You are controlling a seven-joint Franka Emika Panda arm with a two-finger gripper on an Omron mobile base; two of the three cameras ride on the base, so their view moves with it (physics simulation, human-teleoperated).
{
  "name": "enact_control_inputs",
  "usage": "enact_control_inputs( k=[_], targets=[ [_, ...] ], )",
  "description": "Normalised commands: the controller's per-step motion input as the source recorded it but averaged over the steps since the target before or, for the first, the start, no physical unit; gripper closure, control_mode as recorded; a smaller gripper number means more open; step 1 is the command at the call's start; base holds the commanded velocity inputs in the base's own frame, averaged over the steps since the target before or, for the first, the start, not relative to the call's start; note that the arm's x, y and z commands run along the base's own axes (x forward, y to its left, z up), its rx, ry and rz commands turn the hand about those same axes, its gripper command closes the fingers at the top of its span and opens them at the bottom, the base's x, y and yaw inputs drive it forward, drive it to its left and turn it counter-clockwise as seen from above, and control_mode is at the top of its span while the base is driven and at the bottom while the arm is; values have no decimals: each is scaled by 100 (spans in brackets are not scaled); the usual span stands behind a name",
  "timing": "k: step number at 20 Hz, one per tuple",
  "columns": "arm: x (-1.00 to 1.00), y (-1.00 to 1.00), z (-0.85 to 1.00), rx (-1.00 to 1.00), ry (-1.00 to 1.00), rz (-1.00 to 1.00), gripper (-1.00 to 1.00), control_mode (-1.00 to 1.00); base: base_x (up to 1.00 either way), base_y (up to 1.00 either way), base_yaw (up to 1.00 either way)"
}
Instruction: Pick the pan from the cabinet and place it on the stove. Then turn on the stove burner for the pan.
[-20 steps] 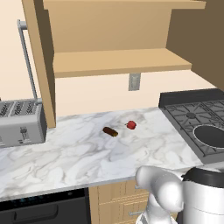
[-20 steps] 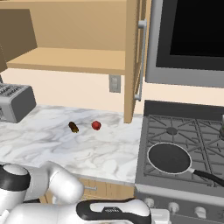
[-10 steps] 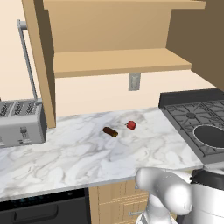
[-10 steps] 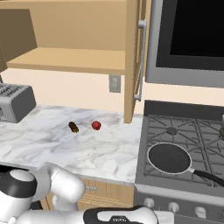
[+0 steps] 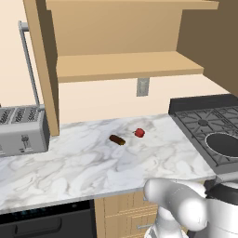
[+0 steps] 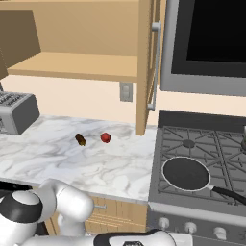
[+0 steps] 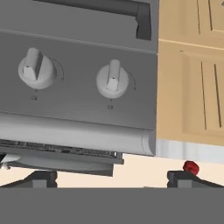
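The pan (image 6: 186, 174) sits on the stove (image 6: 202, 144), on the front burner nearest the counter (image 6: 72, 153). Its long black handle sticks out toward the front corner. So the first part of the job looks done. The cabinet (image 6: 86, 48) above the counter is open, and its wooden shelf has nothing on it.

What is left is to turn on the burner under the pan. In the hand view, the claw (image 7: 118, 178) is low down in front of the stove. Its two dark tips stand far apart, so it is wide open and holds nothing. It faces two round knobs on the grey front, the left knob (image 7: 36, 68) and the right knob (image 7: 113, 81). It does not touch either one yet. I cannot tell which knob goes with the pan's burner.

A small red thing (image 6: 105, 138) and a small brown thing (image 6: 80, 140) lie on the counter. A toaster (image 5: 23, 131) stands at the far side.
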Motion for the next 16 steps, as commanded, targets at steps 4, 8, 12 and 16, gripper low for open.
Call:
enact_control_inputs(
  k=[4, 8, 12, 16],
  targets=[
    [5, 0, -1, 0, 0, 0, -100, -100, 0, 0, 0],
    [9, 0, -5, 0, 0, 0, -100, -100, 0, 0, 0],
    [11, 0, -9, 0, 0, 0, -100, -100, 0, 0, 0],
    [15, 3, -16, 0, 0, 0, -100, -100, 0, 0, 0]
  ],
)
